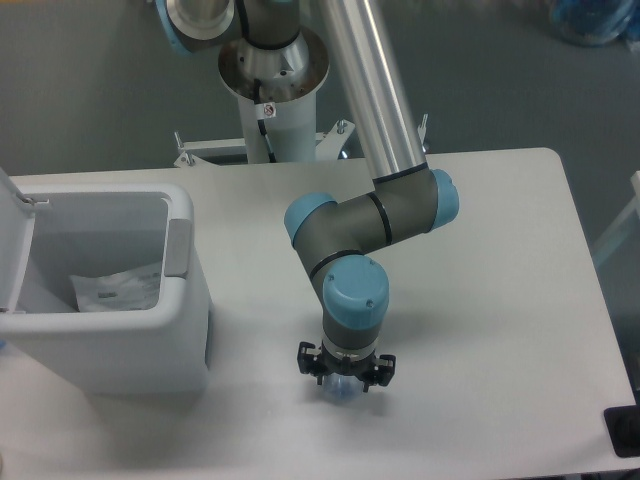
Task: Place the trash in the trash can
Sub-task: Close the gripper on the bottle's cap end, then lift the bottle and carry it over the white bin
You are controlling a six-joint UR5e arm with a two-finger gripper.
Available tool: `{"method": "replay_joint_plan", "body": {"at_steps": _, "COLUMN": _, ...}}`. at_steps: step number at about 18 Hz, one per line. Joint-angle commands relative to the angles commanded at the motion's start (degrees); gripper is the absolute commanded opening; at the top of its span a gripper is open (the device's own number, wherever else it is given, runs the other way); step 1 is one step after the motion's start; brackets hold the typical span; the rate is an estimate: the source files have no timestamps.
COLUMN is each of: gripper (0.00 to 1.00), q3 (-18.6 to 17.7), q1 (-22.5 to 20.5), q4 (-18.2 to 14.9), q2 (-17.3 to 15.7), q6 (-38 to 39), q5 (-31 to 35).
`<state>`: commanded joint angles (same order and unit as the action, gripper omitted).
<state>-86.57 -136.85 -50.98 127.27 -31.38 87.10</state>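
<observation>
Bottle (341,389) shows only as a small patch of blue and clear plastic directly beneath the gripper (343,378), close above or on the table (500,300) near its front edge; which of the two I cannot tell. The wrist points straight down and covers nearly all of it, so the bottle's long axis cannot be read for certain, though the blue cap peeking out below suggests it hangs or stands roughly upright under the tool. The fingers stand fairly wide around the bottle, but whether they truly have it, I cannot tell (the black jaws show below the blue wrist cap in this fixed view). The relation that matters for the coming move is plain enough: the trash can (185,330) lies to the left of the gripper in the picture, well apart, its mouth facing up and its lid (12,245) swung back at the far left. A plastic bag (118,288) already rests inside it, so by my judgement the bottle is the last piece to go. Between gripper and bin there is only bare tabletop, yet the bin's near wall rises well above it, with a grey tab (178,246) on that side, so the load would need lifting clear of the rim before travelling across.
</observation>
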Motion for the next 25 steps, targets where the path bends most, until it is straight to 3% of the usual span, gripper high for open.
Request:
{"method": "replay_joint_plan", "body": {"at_steps": 13, "gripper": 0.69, "q3": 0.4, "q1": -0.1, "q4": 0.0, "q2": -0.3, "q6": -0.1, "q5": 0.0}}
{"method": "replay_joint_plan", "body": {"at_steps": 15, "gripper": 0.68, "q3": 0.9, "q1": -0.1, "q4": 0.0, "q2": -1.0, "q6": -0.1, "q5": 0.0}}
{"method": "replay_joint_plan", "body": {"at_steps": 17, "gripper": 0.6, "q3": 0.9, "q1": -0.1, "q4": -0.1, "q2": -1.4, "q6": -0.1, "q5": 0.0}}
{"method": "replay_joint_plan", "body": {"at_steps": 25, "gripper": 0.61, "q3": 1.7, "q1": -0.7, "q4": -0.3, "q2": -5.3, "q6": 0.0, "q5": -0.4}}
